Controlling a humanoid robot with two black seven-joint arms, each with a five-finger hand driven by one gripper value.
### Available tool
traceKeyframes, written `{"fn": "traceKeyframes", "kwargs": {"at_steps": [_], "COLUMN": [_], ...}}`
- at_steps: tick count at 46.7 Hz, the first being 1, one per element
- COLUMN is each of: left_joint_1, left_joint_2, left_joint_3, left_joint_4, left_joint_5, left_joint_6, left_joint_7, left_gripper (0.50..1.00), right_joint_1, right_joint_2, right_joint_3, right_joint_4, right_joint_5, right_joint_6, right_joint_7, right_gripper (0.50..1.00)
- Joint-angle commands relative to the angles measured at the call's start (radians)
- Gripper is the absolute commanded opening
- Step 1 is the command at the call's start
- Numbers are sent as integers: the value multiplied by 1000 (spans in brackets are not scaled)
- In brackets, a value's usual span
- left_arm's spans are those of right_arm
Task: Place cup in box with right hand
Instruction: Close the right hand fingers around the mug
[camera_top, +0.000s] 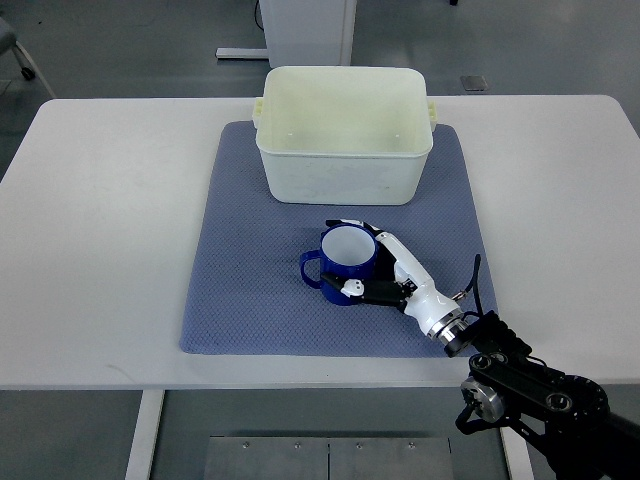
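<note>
Reaching in from the 4 o'clock corner, the right hand (385, 270) wraps its white fingers (352, 289) around the blue cup (345, 260), gripping its right side. That cup stands upright on the blue mat (240, 280), its handle pointing to 9 o'clock. Farther off, at 12 o'clock from the cup and apart from it, the cream box (345, 175) sits on the mat's far edge, atop the white table (100, 240).
</note>
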Motion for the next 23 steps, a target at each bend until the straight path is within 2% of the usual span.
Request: {"fn": "traceKeyframes", "kwargs": {"at_steps": [1, 13, 23], "left_joint_1": [0, 0, 0], "left_joint_2": [0, 0, 0], "left_joint_3": [0, 0, 0], "left_joint_4": [2, 0, 0], "left_joint_5": [1, 0, 0], "left_joint_6": [0, 0, 0], "left_joint_7": [0, 0, 0], "left_gripper": [1000, 1000, 1000], "right_joint_1": [5, 14, 55], "right_joint_2": [2, 5, -64], "right_joint_3": [0, 2, 5], "right_joint_4": [-2, 6, 49], "right_joint_5": [4, 10, 15], "right_joint_6": [-3, -22, -22], "right_joint_7": [-5, 14, 14], "right_gripper": [500, 500, 500]}}
